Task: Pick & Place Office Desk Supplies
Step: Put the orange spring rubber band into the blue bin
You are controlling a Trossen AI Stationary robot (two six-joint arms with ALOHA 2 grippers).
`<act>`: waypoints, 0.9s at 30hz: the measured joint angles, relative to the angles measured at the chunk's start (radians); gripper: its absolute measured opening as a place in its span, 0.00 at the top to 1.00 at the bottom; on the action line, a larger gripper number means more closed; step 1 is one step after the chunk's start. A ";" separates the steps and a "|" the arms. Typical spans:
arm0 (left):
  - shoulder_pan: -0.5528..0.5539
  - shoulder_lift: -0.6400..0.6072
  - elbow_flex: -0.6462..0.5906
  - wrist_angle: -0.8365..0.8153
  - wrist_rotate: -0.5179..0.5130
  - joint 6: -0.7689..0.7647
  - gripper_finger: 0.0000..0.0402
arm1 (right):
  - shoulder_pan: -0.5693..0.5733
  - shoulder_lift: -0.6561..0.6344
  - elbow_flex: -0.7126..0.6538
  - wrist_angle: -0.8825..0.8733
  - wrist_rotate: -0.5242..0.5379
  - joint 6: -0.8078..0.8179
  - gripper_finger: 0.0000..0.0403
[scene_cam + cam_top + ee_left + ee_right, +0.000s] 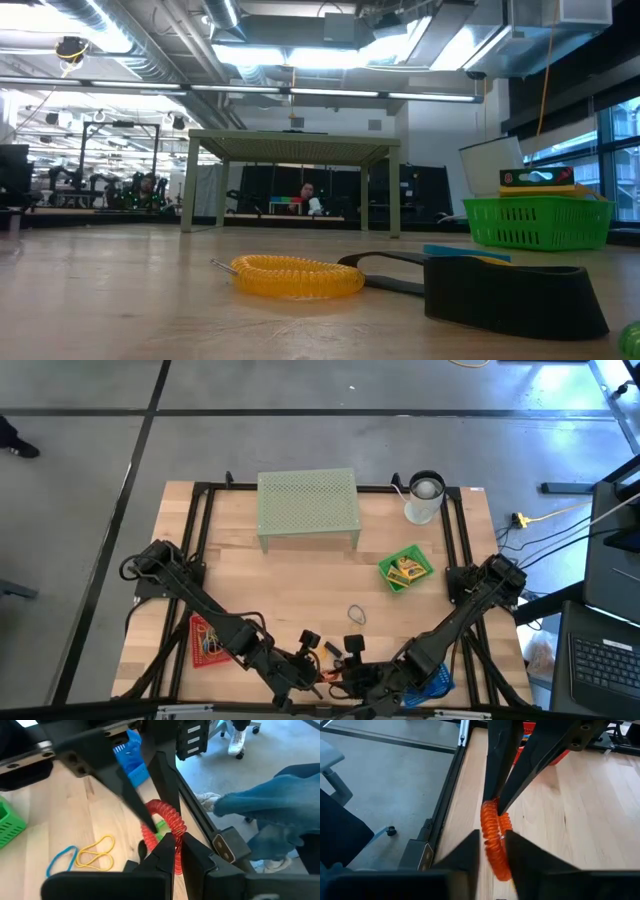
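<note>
Right now both my grippers meet low at the bottom centre of the high view, over the table's (pixel 300 575) near edge, and between them hangs the red coil ring (pixel 167 827). My left gripper (pixel 177 851) has its fingers pressed together on the coil's upper end, pinching it. My right gripper (pixel 493 839) comes at the same ring from the opposite side; in the right wrist view the coil (pixel 495 837) runs lengthwise through the gap between my right fingers (pixel 470 847), which stand narrowly apart on either flank of it, and I cannot tell whether they bear on it. So the ring's long axis lies along the line joining my two grippers, each arm equally near. I judge this a handover, and its next step turns on the right fingers closing squarely across that coil. Both arms slope in from the table's side edges toward the bottom middle, forearms low. Elsewhere, an orange coil (pixel 297 276) lies at centre in the low view, a green tray (pixel 405 569) sits right of centre, and a red tray (pixel 205 641) lies at lower left.
</note>
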 joint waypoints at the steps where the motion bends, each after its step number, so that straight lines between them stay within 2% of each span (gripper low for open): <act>1: 0.000 0.000 0.000 0.000 -0.007 0.004 0.97 | 0.000 0.000 0.000 0.000 0.000 0.000 0.83; 3: 0.000 0.000 0.000 -0.001 -0.014 0.006 0.97 | 0.000 0.000 0.000 0.000 0.000 0.003 0.92; 5: 0.001 0.000 0.000 0.002 -0.013 0.007 0.97 | 0.000 0.000 0.000 0.000 0.000 0.011 0.96; 10: 0.002 0.000 0.000 0.003 -0.013 0.000 0.97 | 0.000 0.000 0.000 0.000 0.000 0.072 0.93; 14: 0.002 0.000 0.000 0.006 -0.044 -0.042 0.95 | 0.000 0.000 0.000 -0.001 0.000 0.110 0.96; 21: 0.002 -0.001 0.000 0.005 -0.079 -0.069 0.80 | 0.000 -0.006 0.000 -0.007 -0.007 0.168 0.96; 27: 0.002 -0.001 0.000 -0.008 -0.109 -0.102 0.66 | 0.000 -0.064 0.000 -0.089 -0.019 0.295 0.96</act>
